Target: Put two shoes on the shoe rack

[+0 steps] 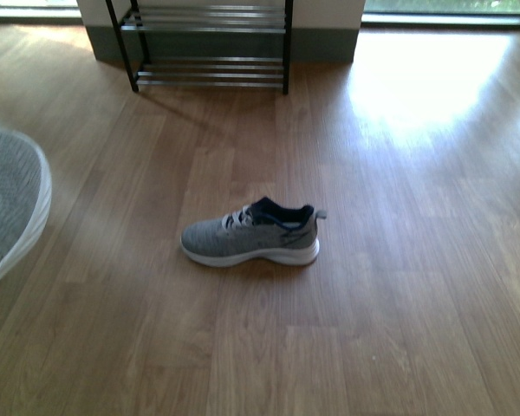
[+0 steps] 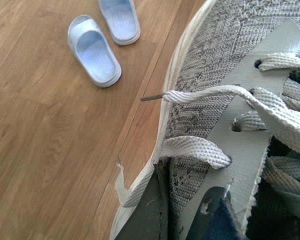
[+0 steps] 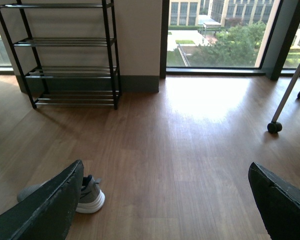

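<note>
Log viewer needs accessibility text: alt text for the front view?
A grey sneaker sits upright on the wood floor, toe pointing left. The black shoe rack stands behind it; a second sneaker, blurred and close, fills the left edge.

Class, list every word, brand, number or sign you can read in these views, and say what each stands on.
Nothing readable in any view.
Grey knit sneaker on the wooden floor: dark side mark, too blurred to read.
Second grey knit sneaker, close to the left wrist camera: no lettering shows.
Pale blue slide slippers: no print shows.
Black metal shoe rack: no label shows.
</note>
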Tool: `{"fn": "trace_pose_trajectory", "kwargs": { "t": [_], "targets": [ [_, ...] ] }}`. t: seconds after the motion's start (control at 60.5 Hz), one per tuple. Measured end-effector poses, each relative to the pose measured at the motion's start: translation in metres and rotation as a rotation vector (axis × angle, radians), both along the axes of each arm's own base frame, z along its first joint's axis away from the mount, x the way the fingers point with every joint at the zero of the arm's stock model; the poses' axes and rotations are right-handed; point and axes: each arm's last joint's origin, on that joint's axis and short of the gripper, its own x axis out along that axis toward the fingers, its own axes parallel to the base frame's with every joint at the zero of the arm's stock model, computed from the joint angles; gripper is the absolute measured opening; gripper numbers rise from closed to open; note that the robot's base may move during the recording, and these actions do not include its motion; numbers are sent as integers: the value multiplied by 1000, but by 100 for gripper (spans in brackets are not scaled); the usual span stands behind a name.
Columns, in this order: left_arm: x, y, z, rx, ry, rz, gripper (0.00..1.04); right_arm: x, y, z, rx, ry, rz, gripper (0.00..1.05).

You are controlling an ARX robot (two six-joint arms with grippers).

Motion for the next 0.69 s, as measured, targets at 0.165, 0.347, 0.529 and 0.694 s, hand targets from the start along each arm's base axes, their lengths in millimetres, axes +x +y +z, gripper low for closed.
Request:
{"fn": "trace_pose_trajectory", "kwargs": {
  "t": [0.165, 0.347, 0.529, 0.694],
  "targets": [
    [-61, 5, 24, 34, -134, 45, 2, 0, 0, 0, 0, 0, 0, 96],
    [-61, 5, 30, 30, -172, 44, 2, 0, 0, 0, 0, 0, 0, 96],
    [-61, 5, 30, 30, -172, 46, 2, 0, 0, 0, 0, 0, -3, 96],
    [-61, 5, 30, 31, -171, 43, 2, 0, 0, 0, 0, 0, -3, 96]
  ]
}}
